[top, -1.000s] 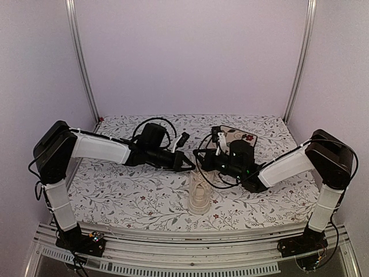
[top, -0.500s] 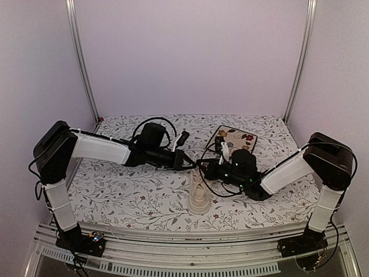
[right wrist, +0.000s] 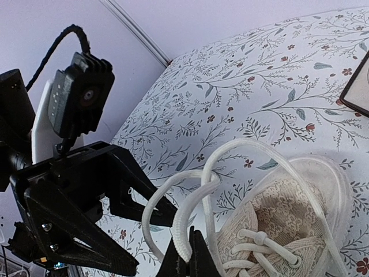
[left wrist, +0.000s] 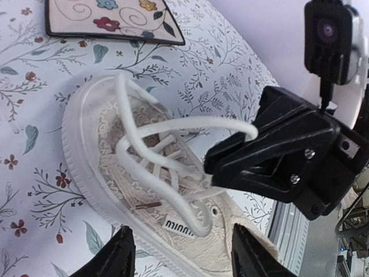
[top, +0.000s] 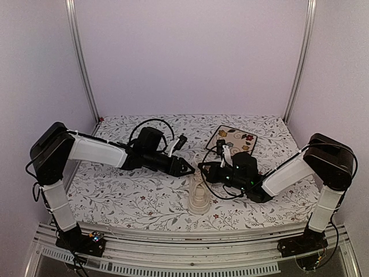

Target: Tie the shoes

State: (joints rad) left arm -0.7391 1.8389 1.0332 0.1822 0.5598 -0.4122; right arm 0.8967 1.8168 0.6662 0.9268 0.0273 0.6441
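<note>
sneaker point(top: 199, 197) | left jaws, right jaws | both near its far end

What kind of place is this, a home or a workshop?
Probably a robot test booth: left arm and right arm bolted at a table's edge, plain walls with metal rails around it, one sneaker on the floral cloth.

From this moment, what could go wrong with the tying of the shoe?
Only the right gripper grips the lace; a stronger pull might drag or tip the sneaker, which nothing holds down. The left gripper is open beside the loops, so they may slacken. The two grippers are close and could collide.
</note>
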